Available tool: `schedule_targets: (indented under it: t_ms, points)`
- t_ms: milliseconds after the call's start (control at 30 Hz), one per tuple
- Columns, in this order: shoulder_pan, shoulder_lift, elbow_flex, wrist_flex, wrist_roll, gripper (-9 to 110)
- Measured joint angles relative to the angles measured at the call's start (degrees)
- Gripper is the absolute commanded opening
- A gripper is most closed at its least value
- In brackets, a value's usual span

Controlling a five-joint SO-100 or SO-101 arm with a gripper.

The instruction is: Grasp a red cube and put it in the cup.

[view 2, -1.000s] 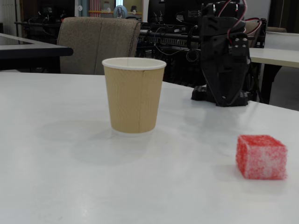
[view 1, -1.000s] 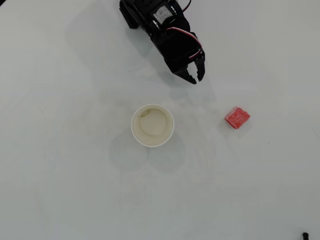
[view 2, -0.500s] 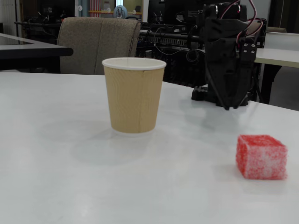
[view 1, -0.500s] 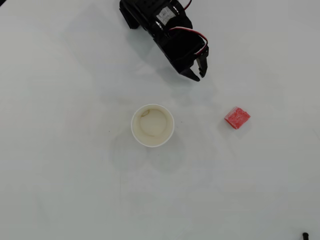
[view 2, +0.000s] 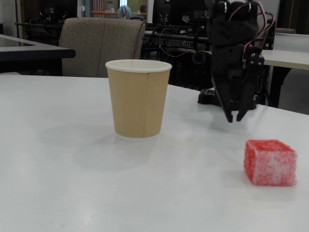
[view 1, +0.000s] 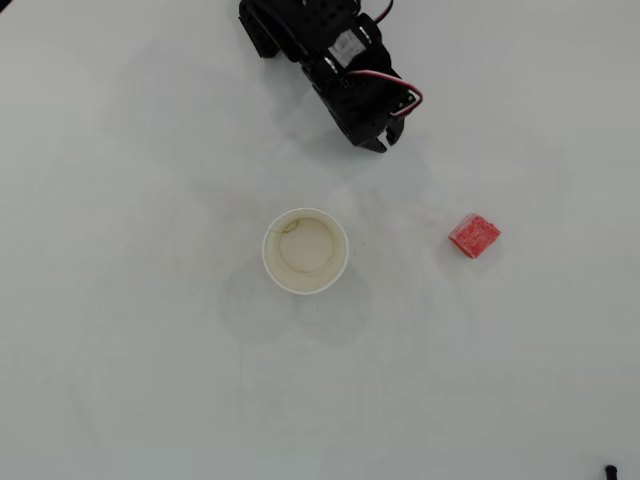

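The red cube [view 1: 474, 235] lies on the white table, to the right of the cup in the overhead view; in the fixed view it [view 2: 269, 162] sits at the front right. The paper cup [view 1: 305, 250] stands upright and empty near the middle; its outside is tan in the fixed view [view 2: 138, 99]. My black gripper [view 1: 386, 141] hangs tips down above the table, behind and between cup and cube [view 2: 235, 118]. Its jaws are nearly together and hold nothing. It touches neither the cube nor the cup.
The arm's base [view 1: 290, 25] stands at the table's back edge. A chair [view 2: 99, 46] and desks with equipment stand beyond the table. A small dark item [view 1: 611, 470] shows at the overhead view's bottom right corner.
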Motion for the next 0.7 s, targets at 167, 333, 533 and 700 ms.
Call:
schedule_targets:
  t_ms: [167,333,533,700]
  points:
    - [0.1,-12.0,-8.9,-0.6,-0.4,5]
    - [0.7,-23.3,-17.1,-3.2,-2.5,6]
    - [1.7,-34.1,-25.6,-5.1,-3.2,6]
    - [1.8,-41.4,-31.7,-5.8,-3.2,6]
